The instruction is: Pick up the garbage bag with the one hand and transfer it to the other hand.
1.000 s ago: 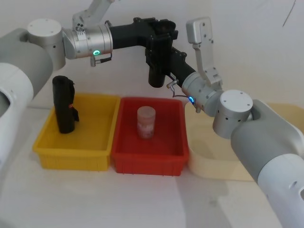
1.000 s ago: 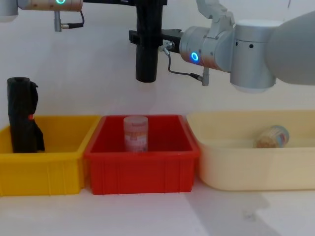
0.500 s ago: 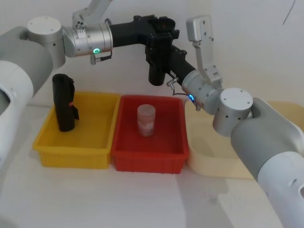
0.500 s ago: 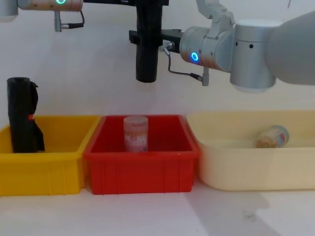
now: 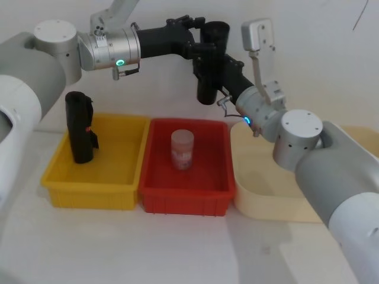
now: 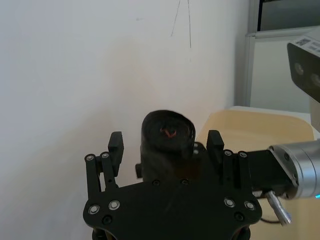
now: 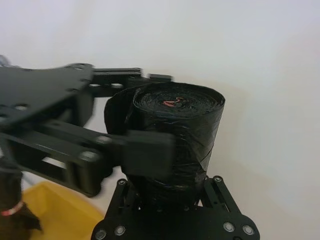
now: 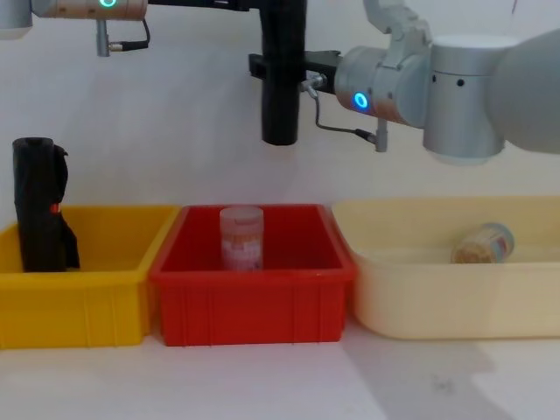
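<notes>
Above the red bin [image 5: 185,184], the right pincer [image 5: 214,66] is clamped on the garbage bag [image 5: 209,62], which stands upright in mid-air, well clear of the bins. Its blue-ringed wrist sits just right of the roll in the chest view. The left pincer [image 6: 165,145] reaches in from the left at the roll's upper end; in the left wrist view its fingers [image 6: 116,146] stand spread on either side of the roll with a visible gap, not gripping it. The roll's top end shows a small red mark. Below, the red bin holds an upright translucent jar [image 5: 182,151]. The yellow bin [image 5: 95,188] to its left holds a second black roll [image 5: 79,129], upright against the far-left corner. The cream bin [image 8: 455,297] on the right holds a small jar [image 8: 481,243] lying on its side. All three bins rest side by side on the white counter [image 5: 177,248].
</notes>
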You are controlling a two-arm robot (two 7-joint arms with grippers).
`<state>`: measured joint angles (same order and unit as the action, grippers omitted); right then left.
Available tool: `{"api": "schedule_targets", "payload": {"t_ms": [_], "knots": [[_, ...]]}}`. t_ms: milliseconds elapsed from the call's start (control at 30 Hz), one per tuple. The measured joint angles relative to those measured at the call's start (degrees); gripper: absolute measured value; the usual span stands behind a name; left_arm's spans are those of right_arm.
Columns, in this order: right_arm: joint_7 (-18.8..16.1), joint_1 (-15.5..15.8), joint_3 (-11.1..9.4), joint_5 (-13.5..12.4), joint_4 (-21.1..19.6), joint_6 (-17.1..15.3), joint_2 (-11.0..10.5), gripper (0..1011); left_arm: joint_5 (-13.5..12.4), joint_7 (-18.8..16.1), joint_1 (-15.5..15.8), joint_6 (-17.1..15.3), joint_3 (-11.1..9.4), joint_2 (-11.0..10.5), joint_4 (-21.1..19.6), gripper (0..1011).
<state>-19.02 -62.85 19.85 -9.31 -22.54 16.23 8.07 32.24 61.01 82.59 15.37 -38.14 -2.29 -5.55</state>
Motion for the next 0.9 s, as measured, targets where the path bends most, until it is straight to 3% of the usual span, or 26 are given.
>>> {"api": "schedule_targets", "payload": {"t_ms": [333, 533, 900], "knots": [[3.97, 2.11, -0.81, 1.23, -4.12, -1.97, -3.11, 478, 0.00, 0.00, 0.00, 0.00, 0.00, 0.00, 0.00, 1001], [5.67, 4.25, -1.94, 1.57, -8.48, -3.96, -6.18, 478, 0.00, -0.01, 0.00, 0.00, 0.00, 0.00, 0.00, 1001], [6.35, 10.12, -5.02, 0.84, -20.55, -10.24, -12.72, 478, 0.00, -0.01, 0.00, 0.00, 0.00, 0.00, 0.00, 1001]]}}
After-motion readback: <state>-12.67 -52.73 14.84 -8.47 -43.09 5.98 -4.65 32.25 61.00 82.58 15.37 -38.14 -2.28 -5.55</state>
